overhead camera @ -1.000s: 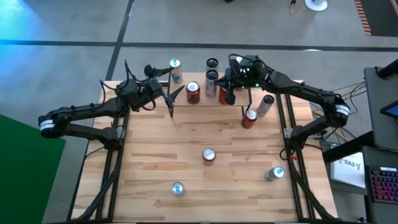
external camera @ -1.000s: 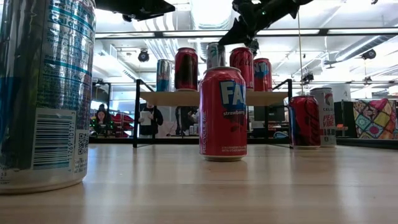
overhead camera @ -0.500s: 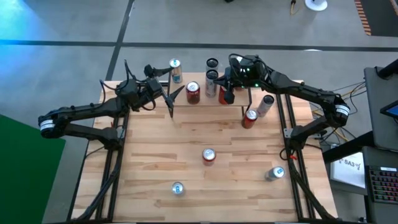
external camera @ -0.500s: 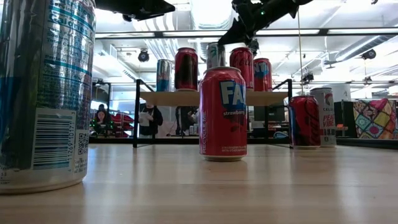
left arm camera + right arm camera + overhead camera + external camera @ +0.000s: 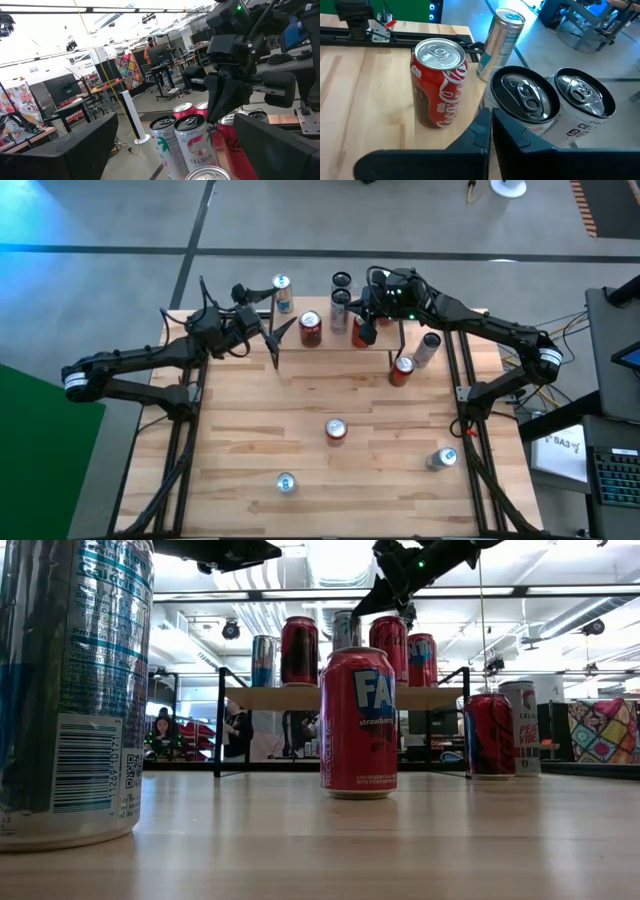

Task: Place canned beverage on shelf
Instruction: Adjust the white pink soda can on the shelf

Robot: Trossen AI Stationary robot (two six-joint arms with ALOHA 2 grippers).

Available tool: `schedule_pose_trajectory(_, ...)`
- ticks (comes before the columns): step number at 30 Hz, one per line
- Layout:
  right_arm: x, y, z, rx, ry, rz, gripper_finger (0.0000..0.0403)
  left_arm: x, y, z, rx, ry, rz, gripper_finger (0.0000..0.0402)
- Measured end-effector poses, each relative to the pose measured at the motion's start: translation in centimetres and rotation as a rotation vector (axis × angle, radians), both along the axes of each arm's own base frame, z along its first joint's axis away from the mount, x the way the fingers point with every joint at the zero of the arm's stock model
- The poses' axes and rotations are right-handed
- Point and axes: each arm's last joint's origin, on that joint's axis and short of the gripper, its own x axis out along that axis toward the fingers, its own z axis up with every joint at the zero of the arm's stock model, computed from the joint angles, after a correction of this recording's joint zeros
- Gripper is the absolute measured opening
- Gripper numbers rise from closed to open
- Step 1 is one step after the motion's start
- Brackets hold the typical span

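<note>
Above the shelf (image 5: 340,697) we see the right gripper (image 5: 366,332), fingers pressed together empty; the left gripper (image 5: 283,340) hangs wide apart.

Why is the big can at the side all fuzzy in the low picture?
Low view: the blue can stands right against the camera, so it blurs; the red can farther off looks sharp. Bright ceiling lights glare behind. High view: everything is evenly sharp.

1. The shelf (image 5: 340,698), a light wooden plank on thin black legs, stands at the table's twelve o'clock edge.
2. Canned beverages (image 5: 299,650) stand upright along its top, red and silver.
</note>
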Motion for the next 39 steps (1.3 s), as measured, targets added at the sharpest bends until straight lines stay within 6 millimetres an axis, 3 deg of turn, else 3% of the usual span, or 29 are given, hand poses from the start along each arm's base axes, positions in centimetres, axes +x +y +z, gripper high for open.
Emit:
schedule_pose_trajectory(15, -0.8, 0.5, 0.9, 0.016, -0.027, 0.005, 0.0009, 0.0, 0.0, -0.1, -0.005, 0.013, 0.000, 0.0382)
schedule_pose_trajectory(22, 0.3, 0.4, 0.2, 0.094, -0.066, 0.108, 0.0009, 0.0, 0.0, -0.1, 0.005, 0.019, 0.002, 0.0382)
schedule_pose_trajectory(26, 1.0, -0.1, -0.5, 0.098, -0.053, 0.096, 0.0009, 0.0, 0.0, -0.1, 0.005, 0.019, 0.002, 0.0382)
schedule_pose_trajectory(32, 0.8, -0.4, -0.4, 0.037, -0.035, -0.019, 0.0009, 0.0, 0.0, -0.1, 0.005, 0.019, 0.002, 0.0382)
schedule_pose_trajectory(39, 0.7, -0.5, -0.4, 0.029, -0.029, -0.026, 0.0009, 0.0, 0.0, -0.1, 0.005, 0.019, 0.002, 0.0382)
